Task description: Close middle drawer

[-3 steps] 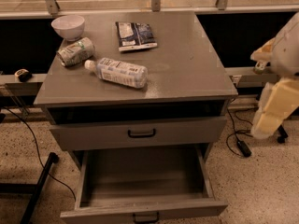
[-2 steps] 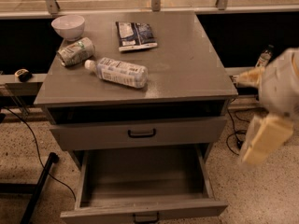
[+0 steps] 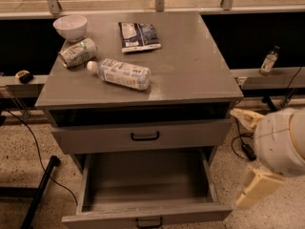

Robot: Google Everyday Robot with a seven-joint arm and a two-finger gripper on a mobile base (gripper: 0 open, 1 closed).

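**Speckled floor, open drawer: push square from the front**

Speckled floor gives open room off the table's (image 3: pixel 190 75) front right corner. The pincer (image 3: pixel 259 156) hangs low there, wide open. Below the front edge, the middle drawer (image 3: pixel 145 185) stands pulled far out. A level push on its front beside the handle (image 3: pixel 149 222) should keep it from racking. The cable (image 3: pixel 244 148) by the right edge could snag.

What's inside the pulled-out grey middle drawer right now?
Nothing visible: the grey middle drawer shows a bare floor. Its rear strip is hidden beneath the upper grey drawer front. The gripper hangs open right of it.
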